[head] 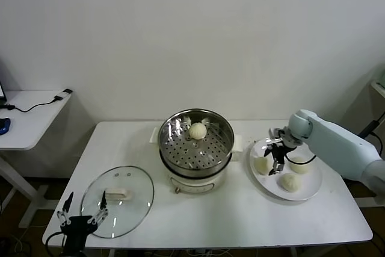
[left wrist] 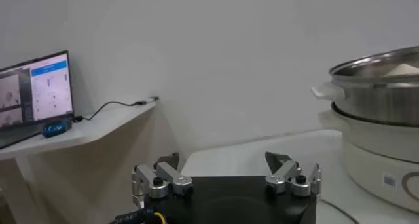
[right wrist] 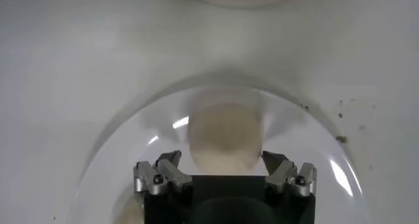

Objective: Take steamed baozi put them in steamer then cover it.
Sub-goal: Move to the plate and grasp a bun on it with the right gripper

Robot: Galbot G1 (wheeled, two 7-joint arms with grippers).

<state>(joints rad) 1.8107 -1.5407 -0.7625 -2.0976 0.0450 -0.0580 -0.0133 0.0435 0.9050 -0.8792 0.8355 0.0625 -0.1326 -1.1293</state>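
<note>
right gripper (right wrist: 221, 158) jaws spread astride a baozi (right wrist: 224, 139) on the plate (head: 313, 189); head and left wrist views show left gripper (head: 82, 207) spread, idle.

Even, soft indoor light fills the scene, leaving the white wall gently shaded toward its corners. The steamer (head: 195, 142) throws bright reflections off its steel wall, and the glass cover (head: 117, 201) shows faint glints. Shadows under the table (head: 234, 221) are deep. In the right wrist view the baozi (right wrist: 224, 137) and white plate (right wrist: 131, 124) appear smeared and soft, with small streaks of glare.
</note>
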